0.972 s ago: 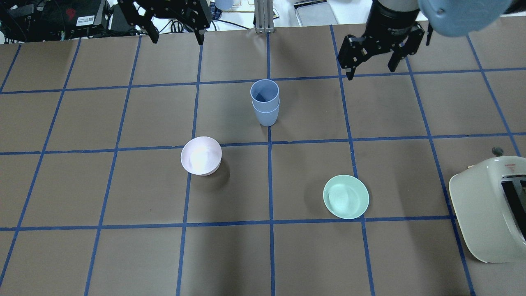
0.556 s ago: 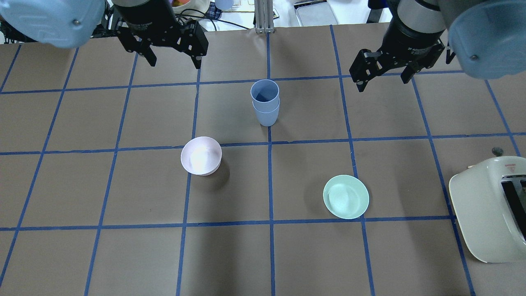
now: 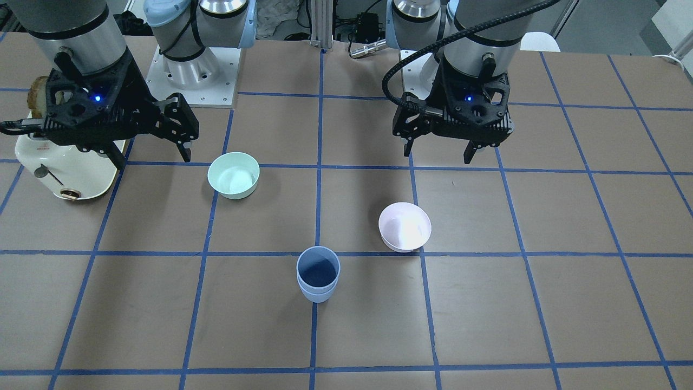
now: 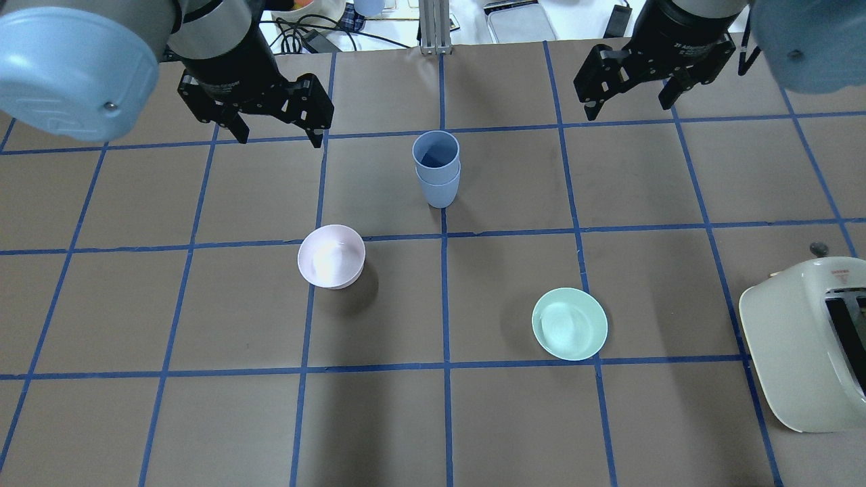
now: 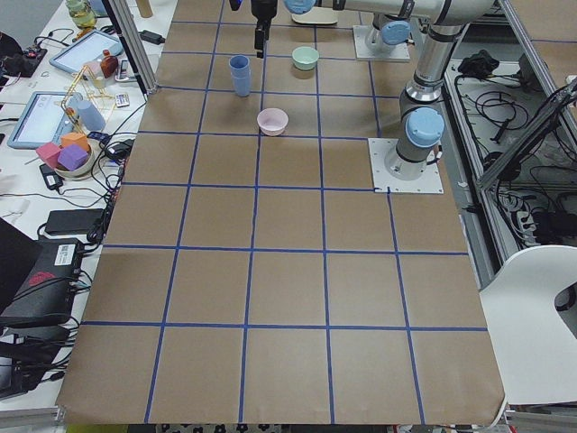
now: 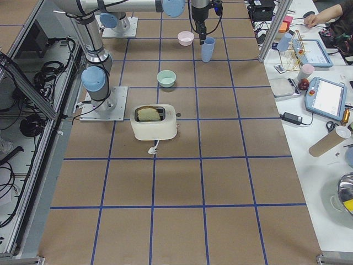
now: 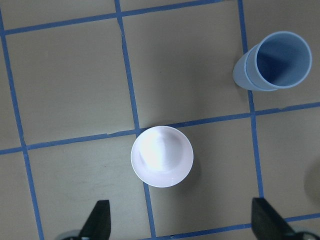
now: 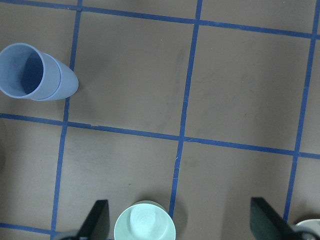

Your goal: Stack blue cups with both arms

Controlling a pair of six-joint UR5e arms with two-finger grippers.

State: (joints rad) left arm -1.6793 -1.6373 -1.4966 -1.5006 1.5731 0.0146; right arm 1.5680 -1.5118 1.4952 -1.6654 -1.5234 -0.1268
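Note:
The two blue cups (image 4: 436, 169) stand nested, one inside the other, upright near the table's middle; they also show in the front view (image 3: 318, 273), the left wrist view (image 7: 272, 62) and the right wrist view (image 8: 35, 72). My left gripper (image 4: 277, 135) is open and empty, hovering to the left of the stack and apart from it. My right gripper (image 4: 627, 107) is open and empty, hovering to the right of the stack and further back. Neither gripper touches the cups.
A pale pink bowl (image 4: 331, 257) sits in front and to the left of the stack. A mint-green bowl (image 4: 570, 323) sits in front and to the right. A cream toaster (image 4: 805, 345) stands at the right edge. Blue tape lines grid the brown table.
My left gripper has come forward over the table, still open. My right gripper shifted right and then back toward the far edge, still open. The nested cups have not moved.

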